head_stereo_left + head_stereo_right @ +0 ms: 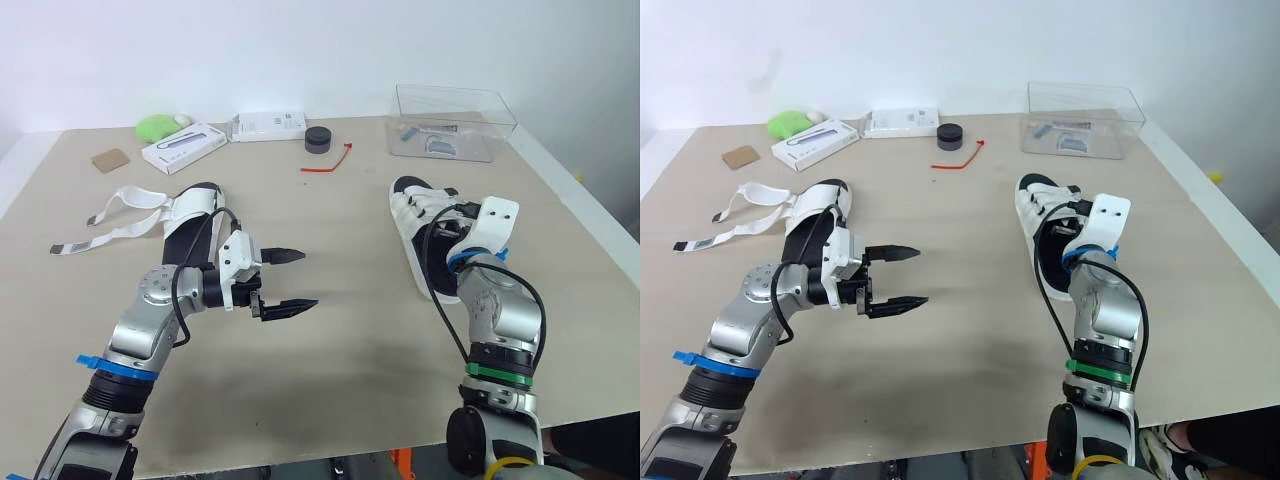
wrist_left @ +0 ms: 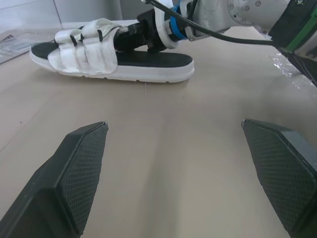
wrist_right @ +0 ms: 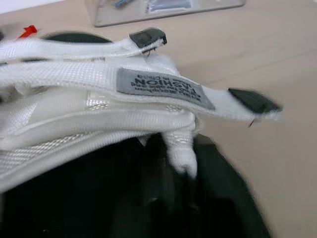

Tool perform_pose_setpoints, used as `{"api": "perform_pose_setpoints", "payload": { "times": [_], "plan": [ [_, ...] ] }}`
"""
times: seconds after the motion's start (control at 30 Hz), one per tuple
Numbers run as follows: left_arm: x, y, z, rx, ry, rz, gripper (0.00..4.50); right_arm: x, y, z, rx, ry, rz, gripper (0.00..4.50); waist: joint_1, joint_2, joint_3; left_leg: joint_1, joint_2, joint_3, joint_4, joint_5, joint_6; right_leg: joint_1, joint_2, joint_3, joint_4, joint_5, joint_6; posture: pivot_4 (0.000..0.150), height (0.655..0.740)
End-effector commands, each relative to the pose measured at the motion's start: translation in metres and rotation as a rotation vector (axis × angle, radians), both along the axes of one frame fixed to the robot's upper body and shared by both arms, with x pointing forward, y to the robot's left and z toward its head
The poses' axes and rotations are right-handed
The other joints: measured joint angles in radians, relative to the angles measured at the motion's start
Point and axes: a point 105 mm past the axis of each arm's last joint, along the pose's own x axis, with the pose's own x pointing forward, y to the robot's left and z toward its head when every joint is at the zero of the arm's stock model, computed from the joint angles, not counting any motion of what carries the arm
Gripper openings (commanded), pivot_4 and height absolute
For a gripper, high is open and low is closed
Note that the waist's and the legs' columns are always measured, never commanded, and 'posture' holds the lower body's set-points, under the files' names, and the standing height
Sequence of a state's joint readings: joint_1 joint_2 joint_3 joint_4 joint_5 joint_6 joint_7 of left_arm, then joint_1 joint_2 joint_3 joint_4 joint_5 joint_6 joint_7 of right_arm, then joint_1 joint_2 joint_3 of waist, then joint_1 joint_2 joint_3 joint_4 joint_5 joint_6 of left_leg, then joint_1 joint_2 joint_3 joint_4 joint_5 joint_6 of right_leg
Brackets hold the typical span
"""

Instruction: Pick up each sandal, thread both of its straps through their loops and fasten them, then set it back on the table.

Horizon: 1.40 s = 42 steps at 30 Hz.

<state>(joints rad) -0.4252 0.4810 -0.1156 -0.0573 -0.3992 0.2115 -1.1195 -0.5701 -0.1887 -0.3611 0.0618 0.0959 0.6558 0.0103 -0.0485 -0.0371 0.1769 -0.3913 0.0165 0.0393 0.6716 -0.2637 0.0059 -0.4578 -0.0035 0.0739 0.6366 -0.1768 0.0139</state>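
As I stand now: my left claw [image 1: 309, 280] hangs wide open; my right claw [image 2: 141, 35] is tucked in the right sandal [image 1: 412, 200], nearly shut.
Where: right sandal, black sole with white cloth straps, 3 o'clock; left sandal [image 1: 190, 215], same kind, 9 o'clock, loose straps [image 1: 128, 196].
Do it well: I'd press each strap end down flat.
Container: clear plastic box [image 1: 500, 130], 1 o'clock, small bluish bits [image 1: 438, 145] inside.

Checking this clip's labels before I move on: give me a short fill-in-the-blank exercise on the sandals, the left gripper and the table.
1. The left gripper hovers above the table with its fingers ____.
2. The sandal with loose straps lies on the robot's ____ side.
3. The clear box stands at the table's far ____ corner.

Missing words: open; left; right.
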Motion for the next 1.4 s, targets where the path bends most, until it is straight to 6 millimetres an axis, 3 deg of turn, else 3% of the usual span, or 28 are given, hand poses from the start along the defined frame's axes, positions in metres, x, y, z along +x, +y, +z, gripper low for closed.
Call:
{"api": "perform_pose_setpoints", "payload": {
  "times": [0.03,0.13,0.17,0.27,0.4,0.5,0.57,0.67,0.77,0.97,1.17,1.4],
  "plan": [
    [0.000,-0.001,0.009,-0.006,-0.049,-0.007,4.50,-0.005,0.001,0.024,-0.081,-0.067,0.056,2.72,0.000,0.000,0.000,0.000,0.000,0.000,0.000,0.000,0.000,0.000,0.000,0.000,0.000,0.000,0.000,0.150,0.7400],
    [0.001,-0.002,0.008,-0.011,-0.048,-0.004,4.50,-0.011,0.002,0.023,-0.139,-0.038,0.113,4.25,0.001,0.000,0.000,0.000,0.000,0.000,0.000,0.000,0.000,0.000,0.000,0.000,0.000,0.000,0.000,0.150,0.7400],
    [0.001,-0.002,0.008,-0.011,-0.048,-0.003,4.50,-0.013,0.003,0.024,-0.163,-0.030,0.132,4.45,0.000,0.000,0.000,0.000,0.000,0.000,0.000,0.000,0.000,0.000,0.000,0.000,-0.001,0.000,0.000,0.150,0.7400],
    [0.001,-0.002,0.008,-0.015,-0.047,-0.001,4.50,-0.031,0.012,0.033,-0.234,-0.022,0.276,4.45,0.001,0.000,0.000,0.000,0.000,0.000,0.000,0.000,0.000,0.000,0.000,0.000,-0.001,-0.001,0.002,0.150,0.7400],
    [0.003,0.000,0.008,-0.029,-0.043,0.022,4.50,-0.067,0.045,0.042,-0.149,-0.055,0.641,4.45,0.001,0.000,0.000,0.000,0.000,-0.001,0.000,0.000,0.000,0.001,0.000,-0.001,-0.001,-0.002,0.003,0.150,0.7400],
    [0.009,0.001,0.013,-0.072,-0.020,0.081,4.50,-0.099,0.063,0.045,-0.213,-0.101,0.991,4.45,0.002,0.000,0.000,0.002,0.000,-0.002,0.001,0.000,0.001,0.005,0.001,-0.002,-0.003,-0.002,0.004,0.150,0.7400],
    [0.018,0.002,0.016,-0.100,-0.013,0.142,4.50,-0.106,0.070,0.050,-0.219,-0.151,1.143,4.45,0.002,0.000,0.000,0.004,0.000,-0.002,0.001,-0.001,0.001,0.007,0.001,-0.003,-0.003,-0.002,0.005,0.150,0.7400],
    [0.033,0.007,0.019,-0.117,-0.011,0.274,4.50,-0.095,0.084,0.063,-0.248,-0.266,1.278,4.45,-0.009,-0.001,0.001,0.007,0.000,0.000,0.003,0.000,0.002,0.011,0.002,-0.001,-0.006,0.003,0.006,0.150,0.7400],
    [0.046,0.017,0.019,-0.136,0.032,0.407,4.50,-0.083,0.104,0.062,-0.291,-0.316,1.416,4.45,-0.013,-0.002,0.001,0.016,0.001,0.000,0.003,0.002,0.005,0.018,0.004,-0.001,-0.007,0.006,0.006,0.150,0.7400],
    [0.053,0.038,0.018,-0.130,0.049,0.698,4.50,-0.069,0.164,0.059,-0.337,-0.359,1.663,4.45,-0.017,-0.002,0.001,0.016,0.006,-0.001,0.001,0.003,0.006,0.016,0.010,0.000,-0.006,0.006,0.002,0.150,0.7400],
    [0.057,0.065,0.024,-0.223,0.051,0.990,4.50,-0.069,0.176,0.047,-0.354,-0.319,1.758,4.45,0.003,-0.002,0.001,0.015,0.010,-0.002,0.000,-0.001,-0.001,0.016,0.009,-0.002,-0.006,0.006,-0.007,0.150,0.7400],
    [0.053,0.086,0.023,-0.281,0.059,1.243,4.50,-0.061,0.176,0.040,-0.385,-0.295,1.759,4.45,0.003,-0.002,0.001,0.015,0.005,-0.001,0.001,-0.001,-0.001,0.016,0.003,-0.001,-0.006,0.005,-0.004,0.150,0.7400]
  ]
}}
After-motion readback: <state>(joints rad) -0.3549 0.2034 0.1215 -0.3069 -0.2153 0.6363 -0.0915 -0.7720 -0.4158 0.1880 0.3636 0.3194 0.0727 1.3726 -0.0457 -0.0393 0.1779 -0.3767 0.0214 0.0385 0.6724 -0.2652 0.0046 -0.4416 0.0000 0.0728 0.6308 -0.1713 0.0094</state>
